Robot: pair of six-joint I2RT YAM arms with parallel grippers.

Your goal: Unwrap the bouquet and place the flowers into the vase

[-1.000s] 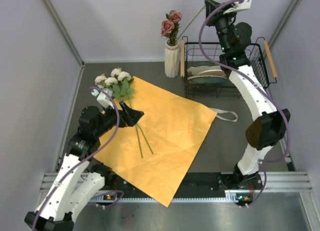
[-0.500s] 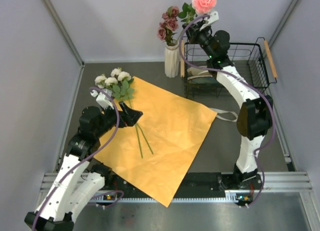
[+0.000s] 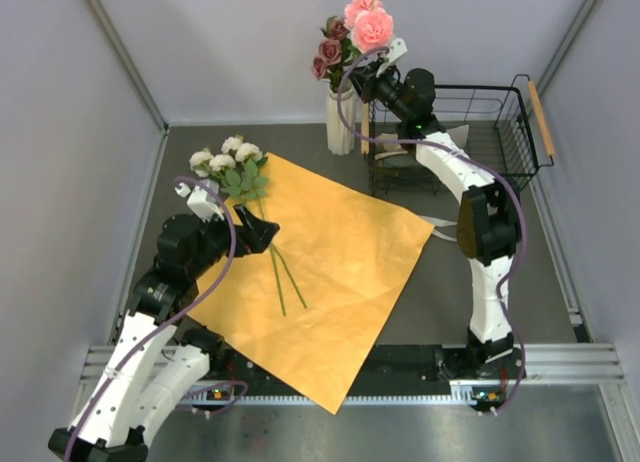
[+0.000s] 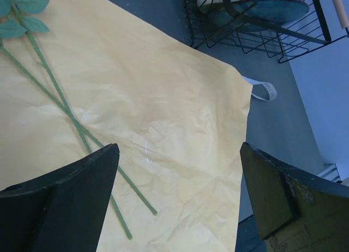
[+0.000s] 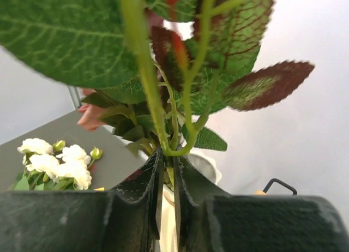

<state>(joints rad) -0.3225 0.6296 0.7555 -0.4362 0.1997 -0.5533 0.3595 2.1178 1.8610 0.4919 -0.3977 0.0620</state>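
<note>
One stem (image 5: 146, 83) between right fingers (image 5: 143, 197), over vase (image 3: 338, 132)

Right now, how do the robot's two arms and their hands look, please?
Both the left arm and the right arm have white links with bulky black joints, and a purple cable runs loosely along each. The left hand and the right hand each have two flat, black, wedge-like fingers.

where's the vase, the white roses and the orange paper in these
vase (image 3: 337, 137): top external view, on its ribbed white body.
white roses (image 3: 222, 162): top external view, on the middle bloom.
orange paper (image 3: 345, 252): top external view, on its bare centre.
</note>
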